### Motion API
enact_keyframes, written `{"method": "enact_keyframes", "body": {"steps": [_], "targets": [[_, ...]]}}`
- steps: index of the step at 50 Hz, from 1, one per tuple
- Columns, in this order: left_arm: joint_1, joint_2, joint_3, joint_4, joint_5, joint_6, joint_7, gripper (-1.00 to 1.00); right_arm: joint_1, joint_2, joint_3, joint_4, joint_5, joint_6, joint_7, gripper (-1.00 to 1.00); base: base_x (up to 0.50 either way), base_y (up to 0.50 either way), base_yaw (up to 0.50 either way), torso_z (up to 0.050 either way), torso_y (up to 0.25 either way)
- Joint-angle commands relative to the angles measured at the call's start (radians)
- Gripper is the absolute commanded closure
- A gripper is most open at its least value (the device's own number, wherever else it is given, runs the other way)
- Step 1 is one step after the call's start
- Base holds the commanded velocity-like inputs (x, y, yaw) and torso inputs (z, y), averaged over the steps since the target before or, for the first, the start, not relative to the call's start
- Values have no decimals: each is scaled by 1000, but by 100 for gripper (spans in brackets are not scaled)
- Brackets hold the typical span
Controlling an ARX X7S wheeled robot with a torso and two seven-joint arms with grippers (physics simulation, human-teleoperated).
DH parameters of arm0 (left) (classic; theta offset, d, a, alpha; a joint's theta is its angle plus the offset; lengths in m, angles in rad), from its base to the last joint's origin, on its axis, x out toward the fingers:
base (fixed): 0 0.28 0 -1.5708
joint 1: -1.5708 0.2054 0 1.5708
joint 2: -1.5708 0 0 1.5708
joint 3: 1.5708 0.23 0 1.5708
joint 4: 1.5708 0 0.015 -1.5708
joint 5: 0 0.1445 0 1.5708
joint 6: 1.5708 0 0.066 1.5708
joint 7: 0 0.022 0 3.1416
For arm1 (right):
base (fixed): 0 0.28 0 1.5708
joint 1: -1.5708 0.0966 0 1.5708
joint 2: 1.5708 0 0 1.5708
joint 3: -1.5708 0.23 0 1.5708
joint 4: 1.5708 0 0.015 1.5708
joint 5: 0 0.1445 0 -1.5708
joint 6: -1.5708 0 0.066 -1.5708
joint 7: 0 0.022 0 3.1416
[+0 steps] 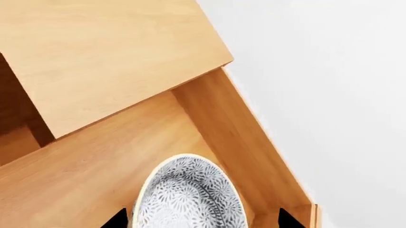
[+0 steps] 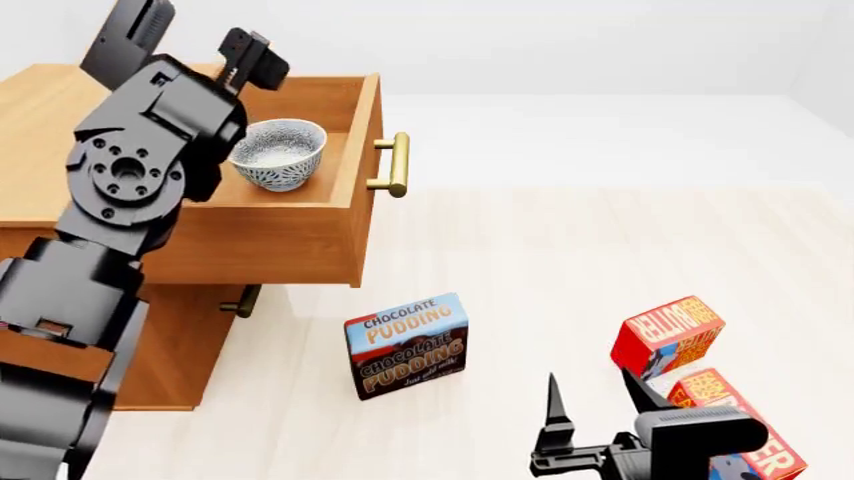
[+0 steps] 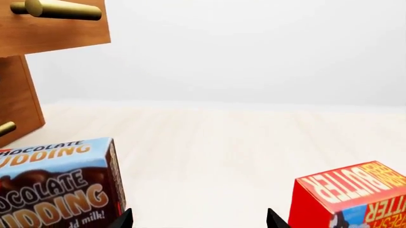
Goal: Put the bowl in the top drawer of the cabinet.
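Note:
The speckled grey-and-white bowl [image 2: 278, 152] stands upright inside the pulled-out top drawer [image 2: 358, 120] of the orange-brown cabinet [image 2: 47, 105]. In the left wrist view the bowl [image 1: 187, 194] lies between the two spread fingertips of my left gripper [image 1: 203, 219], which is open; one fingertip [image 1: 290, 219] stands clear of the bowl's side. The drawer's side wall [image 1: 244, 142] runs beside the bowl. My left gripper's fingers show in the head view. My right gripper [image 2: 594, 392] is open low over the floor, holding nothing.
The drawer's brass handle [image 2: 390, 165] sticks out towards the room, and the lower drawer's handle [image 2: 244, 300] shows beneath. On the floor stand a chocolate pudding box [image 2: 407, 345] and two red butter boxes [image 2: 667, 335] [image 2: 741, 420], flanking my right gripper [image 3: 198, 219].

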Motion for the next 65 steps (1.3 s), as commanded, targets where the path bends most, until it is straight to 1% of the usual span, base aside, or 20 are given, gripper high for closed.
{"method": "enact_keyframes", "body": {"steps": [1,7,16,20,29,34,40,46,49,54,62,65], "targets": [[22,-63,-23,221,-15,-5,-53,-100,-9,2,2,2,2,-13,-3,-100,0,0,0,0,0],[32,-90,-36,316,-11,10,-78,-100,-13,4,1,-2,2,-14,-2,-100,0,0,0,0,0],[71,-131,-71,487,-57,-7,-36,-100,5,0,-14,-27,-6,17,14,-100,0,0,0,0,0],[109,-167,-95,610,-76,-10,-4,-100,24,2,-30,-70,-24,53,35,-100,0,0,0,0,0],[257,-262,-141,937,-48,24,109,-100,46,6,-43,-194,-42,113,89,-100,0,0,0,0,0],[351,-316,-164,1092,-62,33,149,-100,36,7,-27,-258,-78,112,143,-100,0,0,0,0,0],[473,-364,-188,1255,-63,56,203,-100,26,13,-26,-317,-84,119,162,-100,0,0,0,0,0],[601,-417,-232,1386,-35,105,248,-100,2,15,-57,-411,-195,135,222,-100,0,0,0,0,0],[665,-444,-248,1437,-7,122,281,-100,-1,16,-78,-469,-253,163,251,-100,0,0,0,0,0],[786,-479,-263,1514,84,149,329,-100,-11,16,-86,-521,-285,174,273,-100,0,0,0,0,0],[955,-504,-285,1607,228,200,383,-100,-14,5,-118,-599,-368,197,309,-100,0,0,0,0,0],[1024,-508,-300,1639,306,225,401,-100,-10,0,-136,-620,-401,203,316,-100,0,0,0,0,0]]}}
